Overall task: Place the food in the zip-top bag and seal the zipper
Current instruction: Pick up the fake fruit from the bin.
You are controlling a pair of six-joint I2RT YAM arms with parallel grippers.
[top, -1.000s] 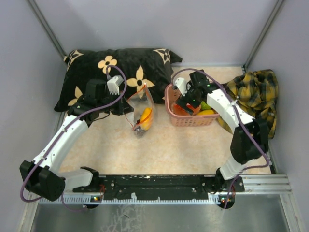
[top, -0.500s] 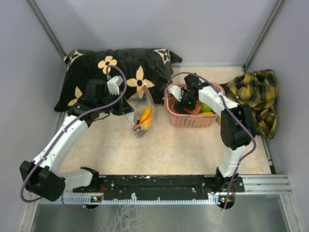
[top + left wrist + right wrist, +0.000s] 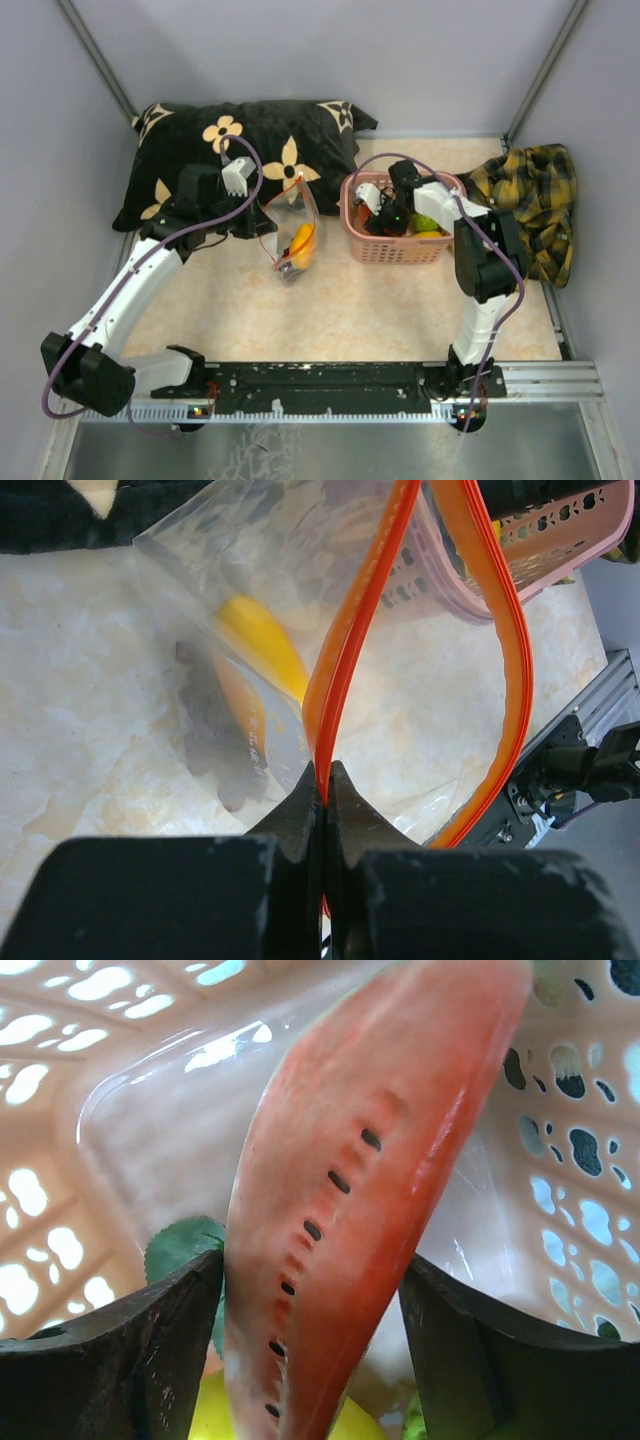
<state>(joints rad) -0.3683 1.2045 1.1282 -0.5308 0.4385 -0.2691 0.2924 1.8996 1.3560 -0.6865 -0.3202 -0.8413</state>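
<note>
Left tool (image 3: pixel 325 780): fingers pressed together on the zipper (image 3: pixel 350 650), pinching one red-orange lip of the zip-top bag (image 3: pixel 292 225) at its mouth. The other lip bows away, so the mouth stands open. The bag hangs from this grip, with its lower end on the tabletop (image 3: pixel 330 300), between the black floral pillow (image 3: pixel 250 130) and the pink basket (image 3: pixel 400 250). Bag contents: one yellow piece (image 3: pixel 262 640), one orange piece (image 3: pixel 240 705) and the dark grape bunch (image 3: pixel 205 745), all low in the bag. Right tool (image 3: pixel 310 1310): lowered inside the pink basket, with one finger on each side of the watermelon slice (image 3: pixel 350 1190). The slice stands on edge and fills the gap between them. Both fingers meet or nearly meet its sides, but I cannot tell whether they are clamping it. Other basket contents: a green leaf-like piece (image 3: pixel 180 1245) behind the slice, a yellow piece (image 3: pixel 230 1410) beneath it, and a green fruit (image 3: pixel 425 222) toward the basket's right side. A yellow plaid cloth (image 3: pixel 535 195) lies just right of the basket.
</note>
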